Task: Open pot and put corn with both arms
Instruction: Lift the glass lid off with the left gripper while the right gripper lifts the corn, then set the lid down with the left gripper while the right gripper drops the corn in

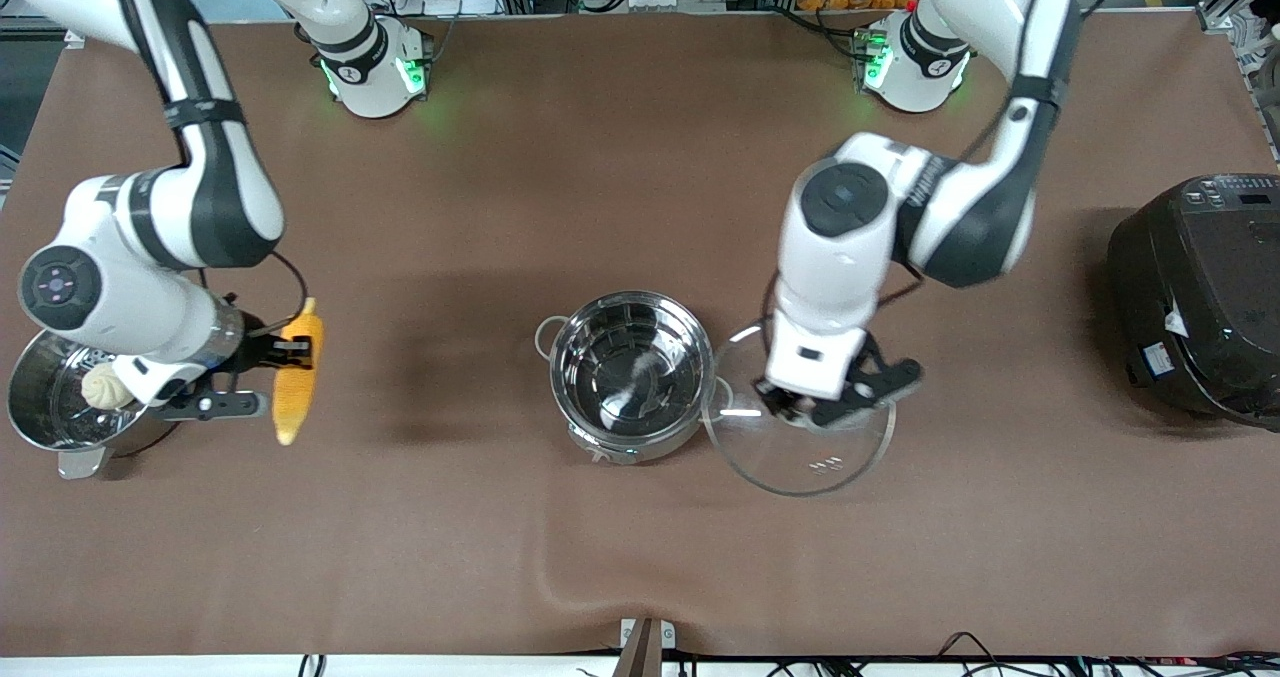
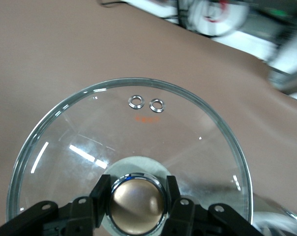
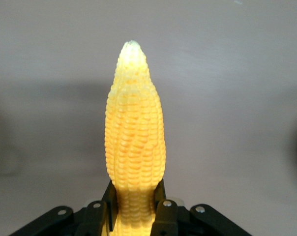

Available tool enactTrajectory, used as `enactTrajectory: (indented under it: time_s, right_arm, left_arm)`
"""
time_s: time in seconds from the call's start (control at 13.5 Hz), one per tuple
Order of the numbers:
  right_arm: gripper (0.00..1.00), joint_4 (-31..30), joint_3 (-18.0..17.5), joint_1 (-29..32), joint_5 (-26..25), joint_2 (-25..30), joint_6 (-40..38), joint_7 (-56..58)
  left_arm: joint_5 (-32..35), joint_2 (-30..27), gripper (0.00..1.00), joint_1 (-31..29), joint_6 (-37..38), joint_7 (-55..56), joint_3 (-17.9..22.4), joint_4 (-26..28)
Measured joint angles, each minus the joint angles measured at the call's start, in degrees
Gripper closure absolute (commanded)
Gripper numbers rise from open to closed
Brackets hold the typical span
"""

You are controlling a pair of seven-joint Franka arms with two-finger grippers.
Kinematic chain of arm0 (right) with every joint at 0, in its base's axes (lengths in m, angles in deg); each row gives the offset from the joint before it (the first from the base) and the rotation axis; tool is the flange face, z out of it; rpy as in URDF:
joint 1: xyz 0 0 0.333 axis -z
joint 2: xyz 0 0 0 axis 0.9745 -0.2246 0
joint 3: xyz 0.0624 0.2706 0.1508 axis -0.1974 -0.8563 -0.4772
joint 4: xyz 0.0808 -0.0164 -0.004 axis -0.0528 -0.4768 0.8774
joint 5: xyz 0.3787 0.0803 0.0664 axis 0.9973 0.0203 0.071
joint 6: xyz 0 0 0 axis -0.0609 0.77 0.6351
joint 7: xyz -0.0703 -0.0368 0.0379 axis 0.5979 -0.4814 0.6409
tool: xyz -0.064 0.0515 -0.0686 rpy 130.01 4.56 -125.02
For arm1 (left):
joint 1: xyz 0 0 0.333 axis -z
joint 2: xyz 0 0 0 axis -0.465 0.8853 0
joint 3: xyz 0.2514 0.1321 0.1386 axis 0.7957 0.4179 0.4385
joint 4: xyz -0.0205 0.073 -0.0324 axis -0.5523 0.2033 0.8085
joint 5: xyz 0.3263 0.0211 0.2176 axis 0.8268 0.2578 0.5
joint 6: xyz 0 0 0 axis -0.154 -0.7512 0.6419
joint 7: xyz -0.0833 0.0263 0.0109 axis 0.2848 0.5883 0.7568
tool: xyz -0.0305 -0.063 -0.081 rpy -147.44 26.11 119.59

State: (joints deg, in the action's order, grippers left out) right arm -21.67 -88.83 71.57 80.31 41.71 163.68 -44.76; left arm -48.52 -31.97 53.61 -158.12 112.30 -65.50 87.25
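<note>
The left gripper (image 1: 800, 402) pinches the clear glass lid's copper knob (image 2: 136, 204) at 3 o'clock of the open shiny steel pot (image 1: 630, 374); the right gripper (image 1: 290, 352) clamps the yellow corn cob (image 1: 297, 377).

Shiny round stainless-steel pot (image 1: 631, 375) open mid-table, smooth interior bare, clear glass lid (image 1: 800, 447) with copper-coloured knob (image 2: 136, 205) just beside it toward the left arm's end, tapered yellow-orange toy corn cob (image 1: 297, 372) held aloft toward the right arm's end.
</note>
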Motion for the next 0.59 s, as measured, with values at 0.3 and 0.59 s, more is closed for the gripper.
enactTrajectory:
  time_s: [0.3, 0.59]
  right_arm:
    - [0.84, 5.78, -0.19, -11.72, 3.35, -1.24, -0.23, -16.64]
    - [0.84, 12.78, -0.31, -23.62, 3.52, -6.58, 1.99, -36.64]
  left_arm:
    - [-0.59, 0.4, 1.0, -8.48, -2.1, -3.99, -0.89, 4.82]
    - [-0.72, 0.55, 1.0, -12.09, -13.01, -4.32, -2.18, 14.86]
